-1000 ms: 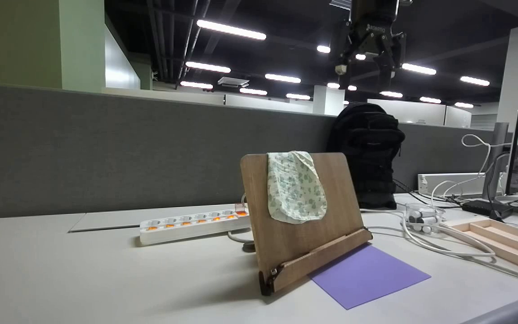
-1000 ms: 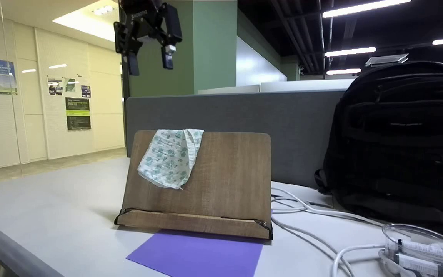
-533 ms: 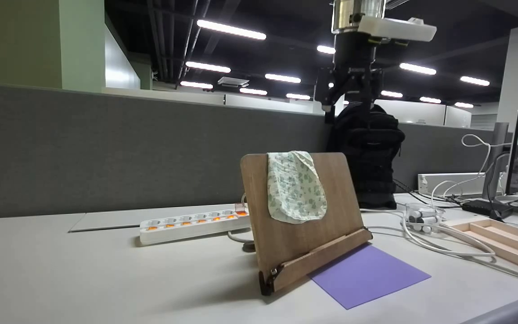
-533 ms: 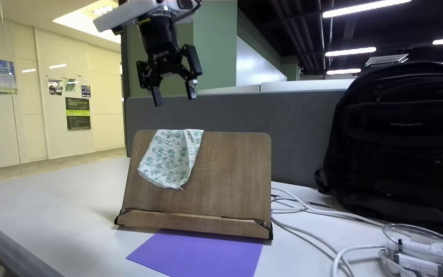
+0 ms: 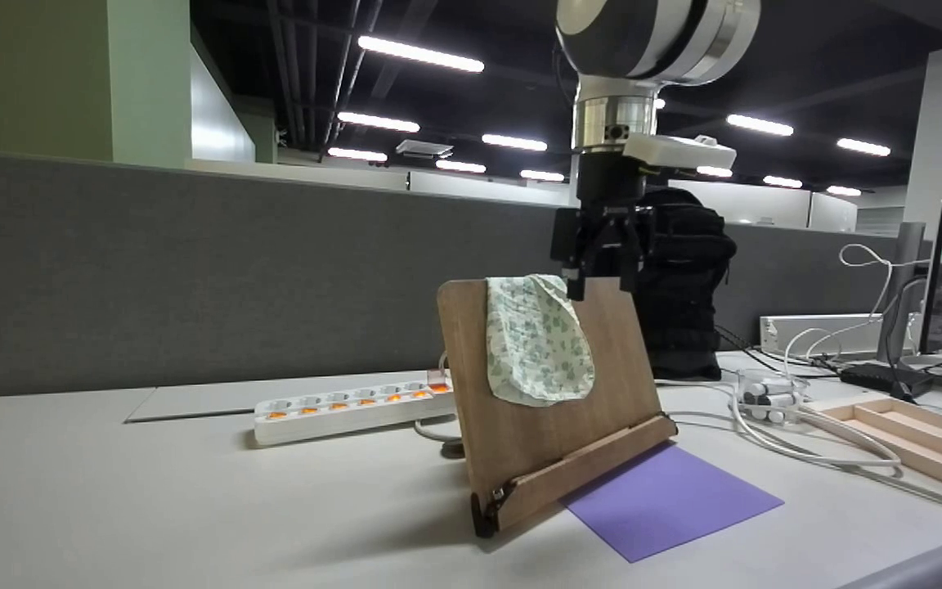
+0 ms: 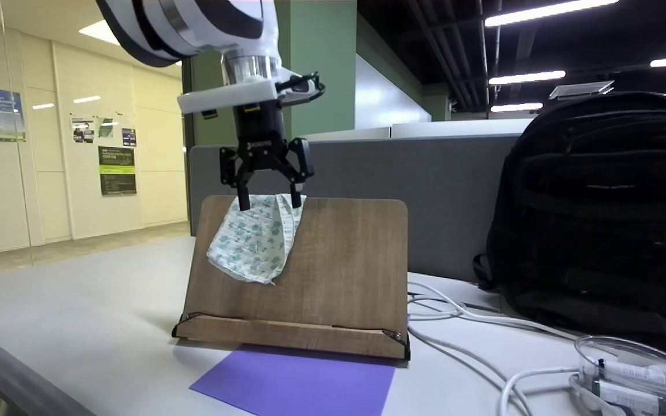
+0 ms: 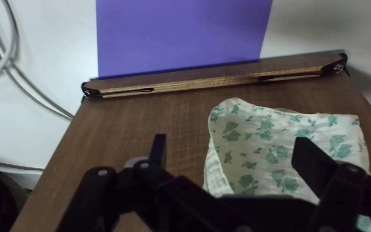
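The gripper pointed downward at the top edge of the wooden stand, its jaws spread wide apart and clasping nothing. The floral cloth hung from that same edge down the tilted face of the stand, so its upper part sat right by the fingertips, with the rest lying below them. In an exterior view, the fingertips showed against the top of the cloth, one toward each side of it; in an exterior view, a fingertip appeared just beside the cloth's upper right edge. In the wrist view, the cloth took up the picture's right part of the gap between the jaws, one finger over the fabric and the opposite finger over bare wood. Whether either finger touched the cloth could not be told. A purple sheet lay flat on the table, reaching out from under the stand's ledge, near a black backpack.
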Motion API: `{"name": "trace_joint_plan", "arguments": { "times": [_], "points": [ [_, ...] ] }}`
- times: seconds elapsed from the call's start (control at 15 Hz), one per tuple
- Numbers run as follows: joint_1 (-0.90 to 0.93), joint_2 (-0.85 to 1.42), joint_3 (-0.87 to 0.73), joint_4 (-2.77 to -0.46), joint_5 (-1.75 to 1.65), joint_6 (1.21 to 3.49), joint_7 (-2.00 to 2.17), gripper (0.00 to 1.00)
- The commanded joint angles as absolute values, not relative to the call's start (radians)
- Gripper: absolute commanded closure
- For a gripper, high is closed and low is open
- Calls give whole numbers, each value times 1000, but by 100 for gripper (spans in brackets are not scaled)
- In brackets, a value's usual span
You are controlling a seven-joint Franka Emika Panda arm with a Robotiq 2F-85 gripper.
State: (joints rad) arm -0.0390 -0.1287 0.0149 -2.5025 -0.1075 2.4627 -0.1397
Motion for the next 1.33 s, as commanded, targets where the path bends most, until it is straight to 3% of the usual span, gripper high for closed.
{"name": "trace_joint_plan", "arguments": {
  "times": [0.0,0.53,0.6,0.67,1.27],
  "points": [
    [1,-47,4,-2421,-27,2435,-261,0],
    [1,53,12,-2303,-15,2424,-364,0],
    [0,60,13,-2294,-19,2428,-363,25],
    [-1,67,14,-2287,-21,2430,-366,25],
    [-17,66,8,-2274,-27,2421,-380,90]
  ]
}}
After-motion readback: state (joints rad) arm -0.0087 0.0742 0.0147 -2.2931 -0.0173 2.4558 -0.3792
